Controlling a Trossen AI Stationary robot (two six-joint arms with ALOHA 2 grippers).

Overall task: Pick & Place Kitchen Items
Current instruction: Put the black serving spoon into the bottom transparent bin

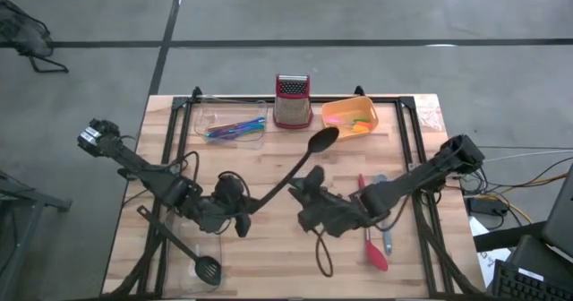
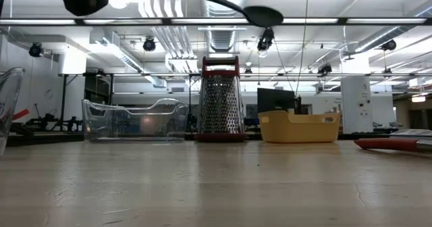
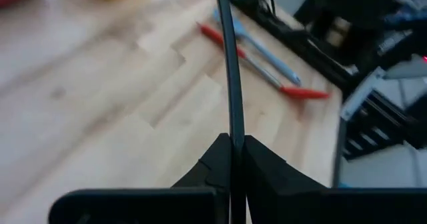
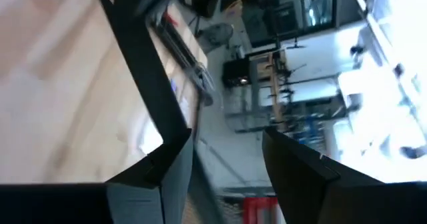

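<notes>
Left gripper point(image 1: 243, 213) clamped on long black plastic spoon's point(image 1: 309, 153) handle, spoon raised over wooden table point(image 1: 269, 247). Right gripper point(image 1: 312, 213) mid-table, fingers spread, empty.

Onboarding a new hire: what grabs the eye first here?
The left hand is shut on a long black spoon, held in the air above mid-table with its bowl toward the steel box grater at the far edge. The right hand hangs open beside it, with a red spoon lying nearby.
</notes>
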